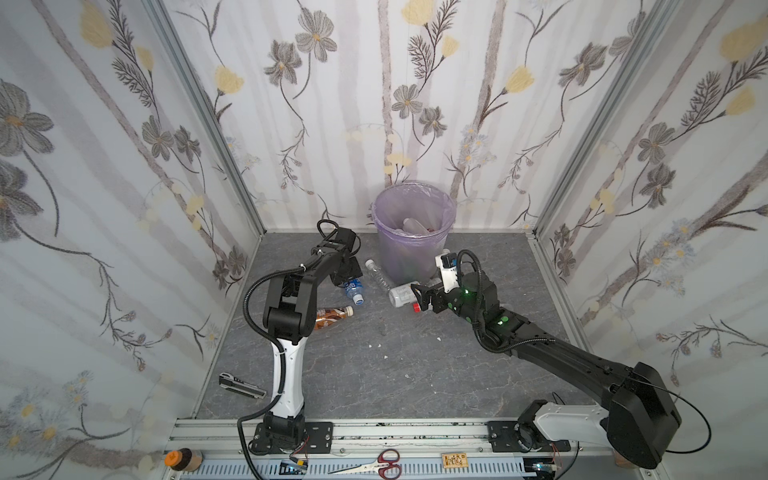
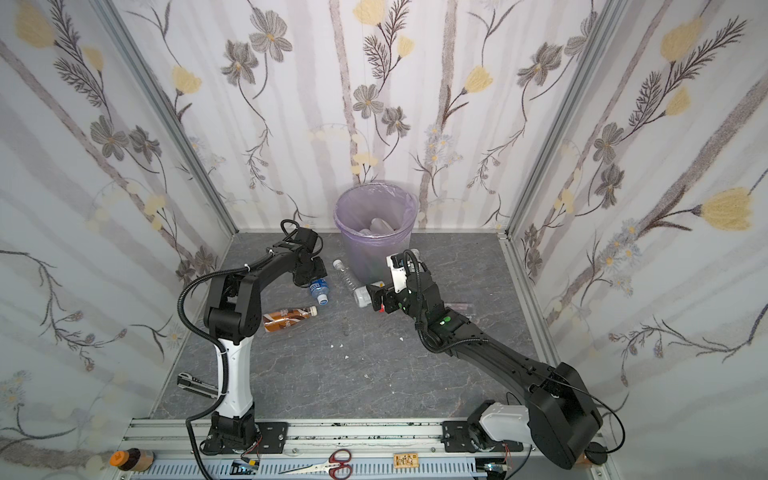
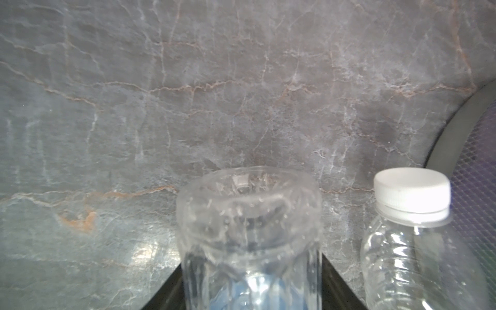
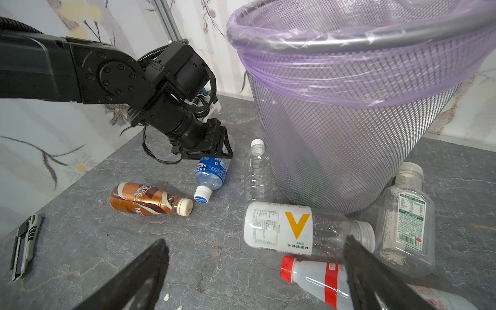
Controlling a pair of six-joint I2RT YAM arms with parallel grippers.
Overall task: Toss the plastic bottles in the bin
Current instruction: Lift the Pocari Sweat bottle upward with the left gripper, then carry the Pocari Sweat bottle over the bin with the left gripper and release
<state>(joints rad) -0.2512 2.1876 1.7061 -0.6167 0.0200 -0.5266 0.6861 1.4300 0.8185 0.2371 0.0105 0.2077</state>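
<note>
- Walls [image 1: 104, 166]: three flowered panels close the floor [image 1: 415, 365] at left, back and right. A metal rail [image 1: 395, 432] runs along the lower edge.
- Floor: one grey veined slab. The centre and lower half of both top views are open, with only white specks.
- Arms: two.
  - The left gripper [image 4: 212, 154] has its jaws either side of the base end of the blue-label bottle [image 4: 212, 171]. Whether they press it cannot be told.
  - The right gripper [image 4: 255, 241] is spread wide and empty over the white V bottle [image 4: 281, 228] and the red-capped bottle [image 4: 314, 279].
- Bin [image 1: 409, 249]: one, upright at upper centre by the back wall, with a lilac bag over its rim. There are pale bottles inside, too unclear to count.
- Bottles on the floor: six, all lying near the bin's foot.
  - Besides those three there are the brown-wrapped bottle [image 4: 145, 200] and the plain clear bottle [image 4: 256, 171].
  - The sixth is the capless green-label bottle [image 4: 405, 225], hidden behind the right arm in both top views.
  - The red-capped bottle is cut off at the frame's lower edge.
- Box cutter [image 1: 243, 384]: one, lower left by the left wall.
- Scissors [image 1: 374, 461]: one pair, lower centre on the rail.
- Orange-lidded jar [image 1: 180, 459]: one, in the lower left corner.
</note>
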